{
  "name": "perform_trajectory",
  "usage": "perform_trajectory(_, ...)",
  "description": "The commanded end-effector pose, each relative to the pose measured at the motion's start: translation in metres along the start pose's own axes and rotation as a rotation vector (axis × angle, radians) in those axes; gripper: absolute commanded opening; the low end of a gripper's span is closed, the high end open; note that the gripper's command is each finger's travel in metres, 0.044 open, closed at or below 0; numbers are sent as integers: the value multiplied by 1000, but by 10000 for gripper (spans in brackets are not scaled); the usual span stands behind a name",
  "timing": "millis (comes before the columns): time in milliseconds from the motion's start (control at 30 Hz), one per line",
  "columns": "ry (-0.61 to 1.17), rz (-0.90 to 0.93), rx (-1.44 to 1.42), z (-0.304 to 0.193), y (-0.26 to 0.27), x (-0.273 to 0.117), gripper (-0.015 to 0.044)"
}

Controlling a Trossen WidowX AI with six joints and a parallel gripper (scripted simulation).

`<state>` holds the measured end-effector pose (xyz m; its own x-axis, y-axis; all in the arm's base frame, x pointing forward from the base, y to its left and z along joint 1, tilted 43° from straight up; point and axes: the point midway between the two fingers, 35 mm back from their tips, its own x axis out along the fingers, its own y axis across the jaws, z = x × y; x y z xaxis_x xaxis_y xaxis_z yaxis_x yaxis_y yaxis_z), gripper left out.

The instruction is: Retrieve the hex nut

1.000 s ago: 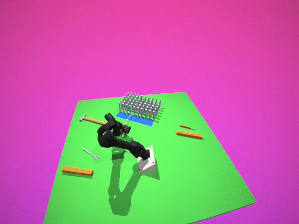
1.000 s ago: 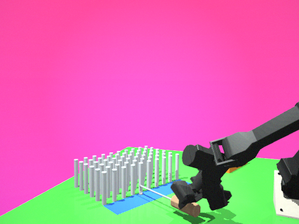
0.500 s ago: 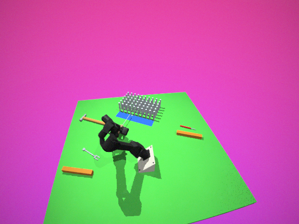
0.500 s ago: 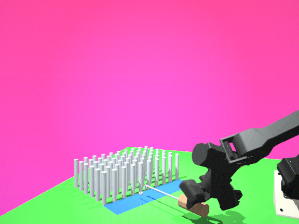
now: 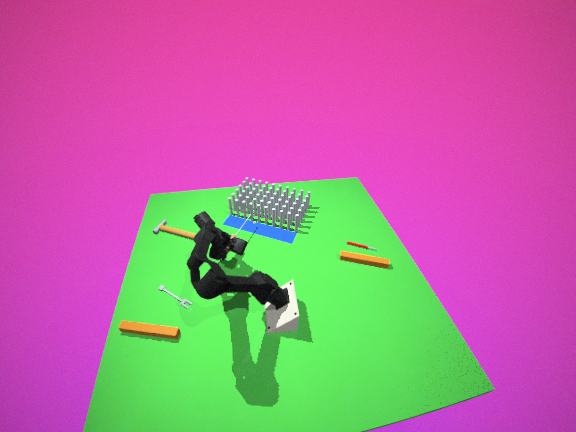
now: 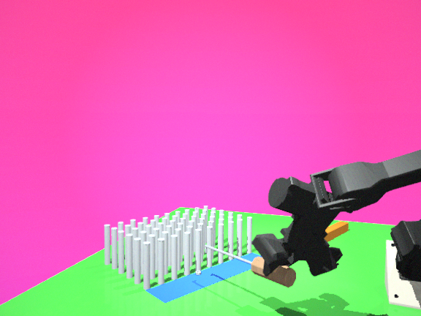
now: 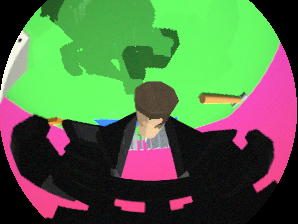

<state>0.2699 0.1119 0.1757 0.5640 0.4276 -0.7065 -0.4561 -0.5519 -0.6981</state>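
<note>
My gripper (image 5: pixel 232 243) (image 6: pixel 277 270) is shut on the wooden handle (image 6: pixel 286 277) (image 7: pixel 156 100) of a hook tool, in front of the field. Its thin metal shaft (image 5: pixel 244 226) (image 6: pixel 230 255) reaches toward the front row of spacers; the tip is raised over or near the blue strip, its exact depth unclear. The metal spacers (image 5: pixel 297 222) (image 6: pixel 146 267) stand upright in rows. The blue taped strip (image 5: pixel 280 236) (image 6: pixel 164 295) lies in front of them. The small pale nut (image 6: pixel 198 272) lies at the strip's back edge, by the front row. The tool tip appears clear of it.
A hammer (image 5: pixel 176 232) (image 7: pixel 217 99) lies left of the arm. A grey forked tool (image 5: pixel 175 296) and an orange bar (image 5: pixel 149 330) lie nearer at left. A red-handled tool (image 5: pixel 357 245) and another orange bar (image 5: pixel 364 259) lie at right.
</note>
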Motion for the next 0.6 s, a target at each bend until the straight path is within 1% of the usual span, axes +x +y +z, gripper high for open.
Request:
perform_trajectory(0, 4, -1, -5, -12, -5, -14, 0)
perform_trajectory(500, 8, -13, -5, -48, -13, -74, 0)
perform_trajectory(533, 3, -3, 1, -43, -10, -61, 0)
perform_trajectory(567, 8, 4, 8, -47, -8, -60, 0)
